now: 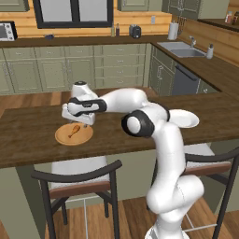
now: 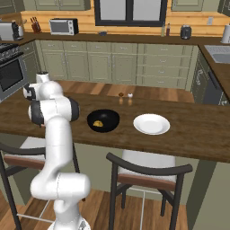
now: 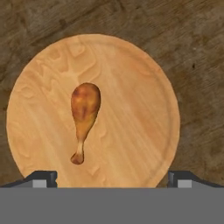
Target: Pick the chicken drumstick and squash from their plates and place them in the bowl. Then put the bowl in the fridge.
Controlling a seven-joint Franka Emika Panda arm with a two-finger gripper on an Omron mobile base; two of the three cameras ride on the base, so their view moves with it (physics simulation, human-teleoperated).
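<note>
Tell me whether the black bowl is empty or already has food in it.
Not empty. In the right base view the bowl holds the yellow squash; the drumstick lies on the wooden plate.

The wooden counter (image 1: pixel 28 135) is seen from behind and above in the left base view, looking forward and down. The same counter is seen from the other side in the right base view. The wooden plate (image 3: pixel 131 109) is looked straight down on, close up, in the hand view.

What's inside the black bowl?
The black bowl on the counter holds one small yellow-orange lump, the squash. Nothing else shows in it, but the near rim hides a little of the bottom.
</note>
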